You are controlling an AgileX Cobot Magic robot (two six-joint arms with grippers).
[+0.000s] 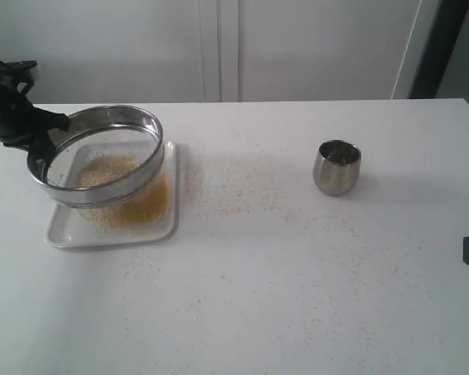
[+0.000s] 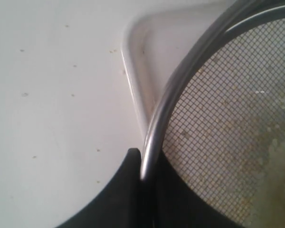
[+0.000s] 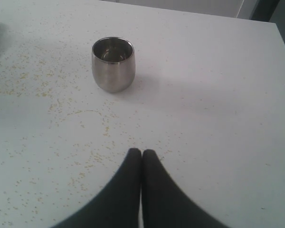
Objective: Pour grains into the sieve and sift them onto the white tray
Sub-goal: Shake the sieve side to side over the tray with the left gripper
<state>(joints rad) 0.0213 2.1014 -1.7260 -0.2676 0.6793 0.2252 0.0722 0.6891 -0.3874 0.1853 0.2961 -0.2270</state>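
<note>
My left claw clamps the tilted steel sieve by its rim; the mesh weave resolves only in its wrist view. Right claw closed, empty.

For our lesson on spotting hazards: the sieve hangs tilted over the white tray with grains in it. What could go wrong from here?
The sieve is tilted and seems to reach past the rim of the white tray, so grains could miss it; the table already carries scatter. The left gripper pinches the sieve's rim at one spot only, so shaking might twist it or let it slip.
</note>
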